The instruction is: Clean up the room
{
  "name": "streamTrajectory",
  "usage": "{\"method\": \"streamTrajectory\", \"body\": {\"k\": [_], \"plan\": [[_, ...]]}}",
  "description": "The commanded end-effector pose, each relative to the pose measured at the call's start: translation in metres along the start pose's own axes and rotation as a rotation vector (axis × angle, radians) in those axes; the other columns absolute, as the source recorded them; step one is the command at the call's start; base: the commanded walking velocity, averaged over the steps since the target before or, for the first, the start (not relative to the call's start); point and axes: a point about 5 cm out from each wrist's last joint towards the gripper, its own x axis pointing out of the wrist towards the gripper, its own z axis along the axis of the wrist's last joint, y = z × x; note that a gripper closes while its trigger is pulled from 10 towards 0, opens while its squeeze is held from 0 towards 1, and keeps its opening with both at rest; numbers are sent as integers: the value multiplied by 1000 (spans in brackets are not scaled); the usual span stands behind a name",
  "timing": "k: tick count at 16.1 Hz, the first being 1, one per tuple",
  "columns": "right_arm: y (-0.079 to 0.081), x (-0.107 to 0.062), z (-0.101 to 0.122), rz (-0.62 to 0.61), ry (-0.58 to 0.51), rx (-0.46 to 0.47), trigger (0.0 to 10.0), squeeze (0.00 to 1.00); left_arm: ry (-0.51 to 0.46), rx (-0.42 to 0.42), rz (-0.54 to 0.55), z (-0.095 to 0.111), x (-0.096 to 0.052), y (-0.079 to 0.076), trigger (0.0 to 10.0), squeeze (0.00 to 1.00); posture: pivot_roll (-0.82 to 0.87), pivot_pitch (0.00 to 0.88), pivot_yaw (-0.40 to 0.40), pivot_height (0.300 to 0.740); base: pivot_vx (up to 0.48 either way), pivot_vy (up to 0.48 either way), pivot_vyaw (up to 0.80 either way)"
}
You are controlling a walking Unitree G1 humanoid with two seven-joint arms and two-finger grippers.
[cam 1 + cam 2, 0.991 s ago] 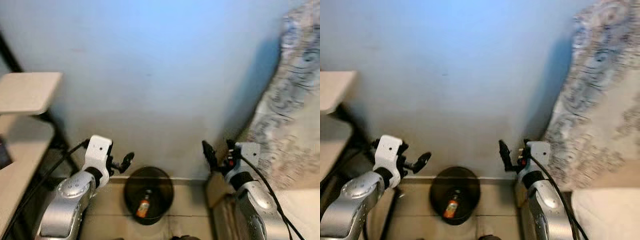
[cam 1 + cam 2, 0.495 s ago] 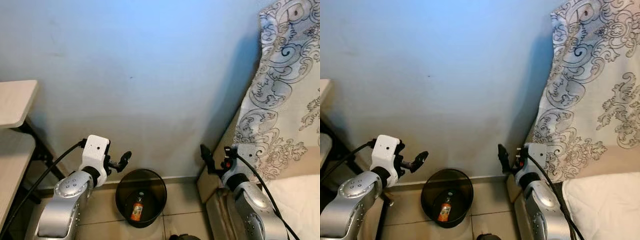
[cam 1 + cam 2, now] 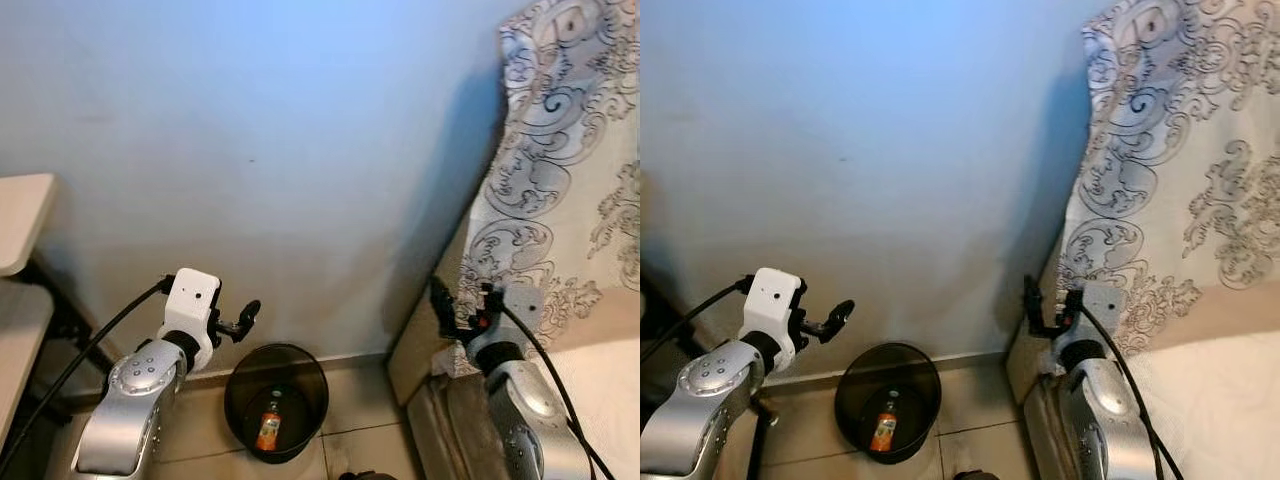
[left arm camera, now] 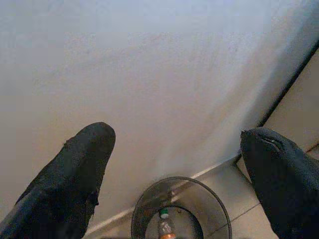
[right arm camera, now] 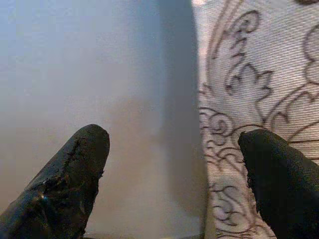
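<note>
A round black waste bin point(image 3: 277, 400) stands on the tiled floor against the pale wall, between my two arms. An orange-labelled bottle point(image 3: 268, 428) lies inside it. My left gripper point(image 3: 243, 318) hangs open just above and left of the bin's rim, holding nothing. In the left wrist view the bin point(image 4: 199, 199) and the bottle point(image 4: 164, 229) sit below the spread fingers point(image 4: 84, 164). My right gripper point(image 3: 452, 305) is open and empty beside the patterned cloth, well right of the bin.
A grey-patterned curtain or bedcover point(image 3: 570, 150) hangs on the right over a pale bed point(image 3: 610, 380). A light wooden desk point(image 3: 20, 225) with dark legs juts in at the left. A black cable point(image 3: 90, 350) runs along my left arm. Bare tiles point(image 3: 360, 440) lie beside the bin.
The blurred view has settled and turned slightly right, so the desk sits further left. My right gripper has moved right, closer to the patterned cloth. The left arm has moved a little too.
</note>
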Motion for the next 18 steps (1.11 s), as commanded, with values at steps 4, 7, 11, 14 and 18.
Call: {"method": "streamTrajectory", "body": {"k": [4,7,11,14,18], "plan": [[11,2,-2,73,12,-92,10000,1000,-9,18,5,2,3,-1,10000,0,34,0,-28,740,0,0,-800],[23,2,-4,168,36,-77,10000,1000,-12,26,4,2,4,-2,10000,0,29,0,-25,740,0,0,-800],[22,3,-4,160,31,-109,10000,1000,-11,29,-12,2,4,-4,10000,0,22,0,-22,740,0,0,-800],[20,4,-4,151,26,-117,10000,1000,-18,41,-8,3,4,-5,10000,0,17,0,-20,740,0,0,-800],[16,7,-9,164,23,-102,10000,1000,-19,50,-13,3,5,-6,10000,0,14,0,-19,740,0,0,-800]]}}
